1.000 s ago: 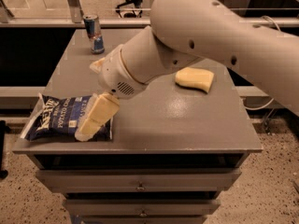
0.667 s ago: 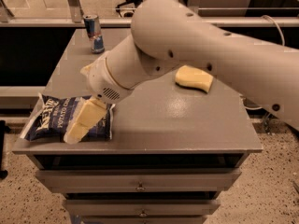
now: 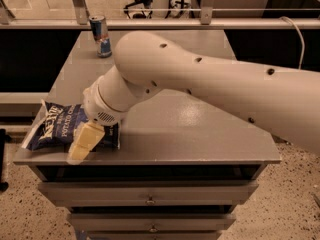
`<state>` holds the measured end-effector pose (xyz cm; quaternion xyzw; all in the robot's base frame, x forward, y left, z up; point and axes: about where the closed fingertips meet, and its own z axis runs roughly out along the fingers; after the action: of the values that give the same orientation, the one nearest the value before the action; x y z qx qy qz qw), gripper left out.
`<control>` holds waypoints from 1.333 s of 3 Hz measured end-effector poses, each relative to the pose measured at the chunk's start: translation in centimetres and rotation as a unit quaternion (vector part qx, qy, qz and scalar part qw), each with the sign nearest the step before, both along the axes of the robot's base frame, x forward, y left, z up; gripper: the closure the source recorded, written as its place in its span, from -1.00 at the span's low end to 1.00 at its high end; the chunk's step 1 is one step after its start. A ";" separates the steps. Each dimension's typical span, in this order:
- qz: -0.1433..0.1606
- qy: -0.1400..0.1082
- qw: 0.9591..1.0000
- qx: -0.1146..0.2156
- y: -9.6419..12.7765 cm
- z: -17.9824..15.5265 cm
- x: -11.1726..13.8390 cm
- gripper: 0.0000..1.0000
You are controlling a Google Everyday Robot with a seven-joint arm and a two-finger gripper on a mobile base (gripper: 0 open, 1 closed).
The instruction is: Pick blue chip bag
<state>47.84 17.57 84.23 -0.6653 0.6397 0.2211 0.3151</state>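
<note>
So there's one blue chip bag (image 3: 54, 129), lying flat at the front left corner of the tabletop (image 3: 200, 134). Its long axis runs roughly along the front edge. One white-edged end points at the left edge, and the other end is tucked under the arm. The lettering runs from front to back.

The end effector (image 3: 82, 144) is down over the right-hand part of the bag, right by the front edge. Honestly can't tell if it's apart or clamped on anything.

Only other loose items I count are a yellow block, hidden under the arm now, and one drink can (image 3: 101, 35), standing upright near the back left corner, well apart from the bag.
</note>
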 end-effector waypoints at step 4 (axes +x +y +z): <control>-0.061 -0.025 0.997 0.043 -6.6 3.8 6.3 0.91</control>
<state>54.16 10.93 88.05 -0.6161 0.6610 0.2122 0.3720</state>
